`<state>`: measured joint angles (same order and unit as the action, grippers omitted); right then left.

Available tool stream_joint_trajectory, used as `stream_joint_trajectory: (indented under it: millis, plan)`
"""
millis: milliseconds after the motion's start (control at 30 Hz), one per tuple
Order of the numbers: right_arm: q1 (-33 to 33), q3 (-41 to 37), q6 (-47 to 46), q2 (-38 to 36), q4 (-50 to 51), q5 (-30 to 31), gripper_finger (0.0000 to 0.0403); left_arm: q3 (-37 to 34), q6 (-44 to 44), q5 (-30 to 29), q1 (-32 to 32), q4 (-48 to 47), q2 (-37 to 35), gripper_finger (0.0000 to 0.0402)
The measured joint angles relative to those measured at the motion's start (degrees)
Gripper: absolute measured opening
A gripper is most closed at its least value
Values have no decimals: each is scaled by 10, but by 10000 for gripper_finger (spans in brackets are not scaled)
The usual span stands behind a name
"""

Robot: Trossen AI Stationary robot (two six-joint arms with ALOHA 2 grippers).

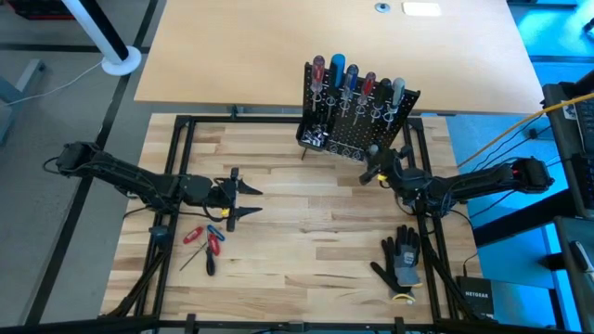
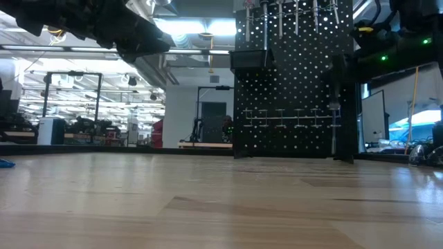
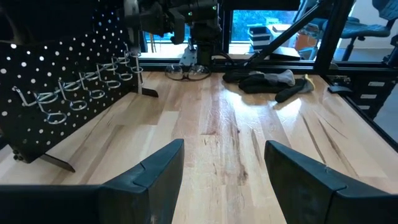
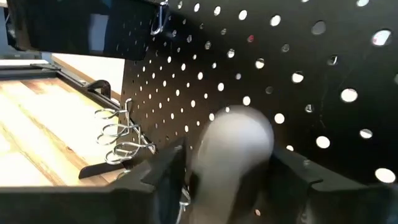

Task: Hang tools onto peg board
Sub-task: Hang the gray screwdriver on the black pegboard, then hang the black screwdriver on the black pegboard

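1. The peg board [image 1: 357,116] is a black perforated panel standing at the far edge of the pale wooden table [image 1: 306,232], toward one o'clock from the table's middle in the high view. It stands on thin legs and carries rows of silver wire ring holders [image 3: 81,93].
2. Six tools hang along its top, their handles [image 1: 357,79] red, blue, and grey or black.
3. More tools [image 1: 206,243], with red, blue and dark handles, lie loose on the table at about eight o'clock from its middle.
4. The right gripper [image 1: 379,173] sits at the board's near right corner. In its wrist view a rounded grey handle [image 4: 239,140] lies between the fingers; whether they pinch it cannot be told.
5. The left gripper [image 1: 243,199] hovers at nine o'clock, jaws spread wide, holding nothing.
6. A black-and-grey work glove [image 1: 401,260] lies at four o'clock.
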<state>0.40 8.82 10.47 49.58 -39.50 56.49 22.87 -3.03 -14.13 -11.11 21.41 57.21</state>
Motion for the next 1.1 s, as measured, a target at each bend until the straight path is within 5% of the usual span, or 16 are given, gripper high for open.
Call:
stream_joint_trajectory:
  millis: [333, 667, 900, 1100]
  plan:
    - [23, 49, 13, -8, 10, -22, 244, 0, -2, 0, 0, 0, 0, 214]
    - [191, 183, 26, -7, 175, -3, 246, 0, -15, 0, 0, -3, 0, 214]
    - [316, 236, 4, -3, 200, 34, 246, 0, -61, 0, 0, -20, 0, 214]
    - [373, 252, -64, 61, 199, 3, 246, 27, -119, 31, -29, -167, -1, 214]
